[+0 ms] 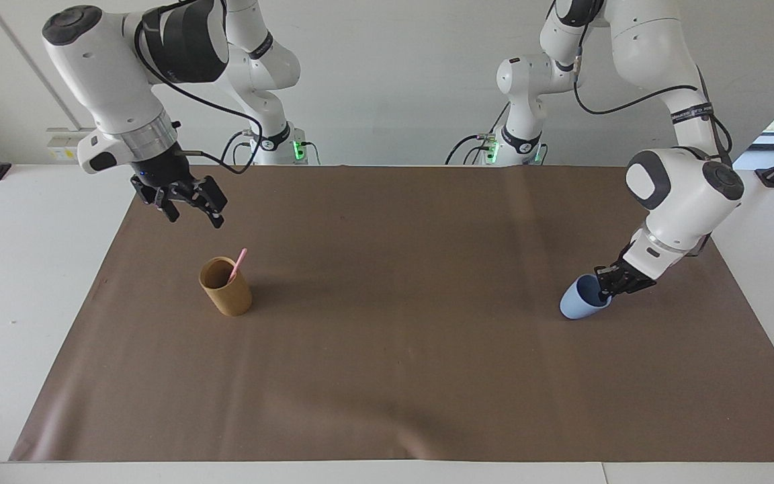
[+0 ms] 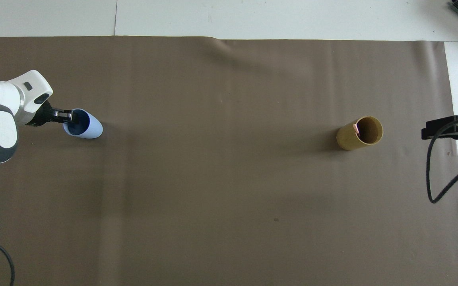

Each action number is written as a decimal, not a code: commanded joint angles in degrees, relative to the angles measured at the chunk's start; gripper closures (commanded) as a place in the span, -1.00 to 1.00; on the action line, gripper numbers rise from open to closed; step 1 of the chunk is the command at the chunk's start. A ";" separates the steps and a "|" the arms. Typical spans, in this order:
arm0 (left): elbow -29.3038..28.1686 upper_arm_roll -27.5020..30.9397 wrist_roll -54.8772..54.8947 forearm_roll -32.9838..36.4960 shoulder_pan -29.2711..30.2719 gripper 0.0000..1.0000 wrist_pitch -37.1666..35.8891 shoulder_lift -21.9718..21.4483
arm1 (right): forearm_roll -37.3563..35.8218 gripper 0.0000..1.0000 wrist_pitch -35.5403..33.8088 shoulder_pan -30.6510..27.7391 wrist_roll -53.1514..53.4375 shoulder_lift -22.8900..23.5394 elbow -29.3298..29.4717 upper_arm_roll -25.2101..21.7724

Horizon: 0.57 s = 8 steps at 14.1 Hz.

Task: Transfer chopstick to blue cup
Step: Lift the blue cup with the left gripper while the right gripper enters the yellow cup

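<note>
We see left tool [image 1: 607, 286] clenched on blue cup [image 1: 578, 302] rim; right tool [image 1: 189, 210] released approaching tan cup [image 1: 226, 288] w/ chopstick [image 1: 238, 263].

Two cups stand on the one brown mat [image 1: 387, 376] covering the bench [image 1: 24, 269]: one blue cup [image 1: 578, 302] and one tan cup [image 1: 227, 289]. One pink chopstick [image 1: 238, 263] shows, as far as the tan cup's inside can be seen. Two arms, each with one end effector: left end effector [image 1: 607, 288], right end effector [image 1: 192, 210].
</note>
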 commanded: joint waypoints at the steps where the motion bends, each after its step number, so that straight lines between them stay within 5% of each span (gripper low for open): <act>1: 1.93 0.25 -3.09 -0.99 -2.91 1.00 -3.71 -1.72 | 2.99 -1.00 2.53 -0.34 5.04 2.09 -0.06 0.16; 8: 3.35 0.25 -21.68 4.18 -18.36 1.00 -2.85 -2.60 | 7.74 -1.00 0.43 -1.22 7.52 2.63 -7.87 0.07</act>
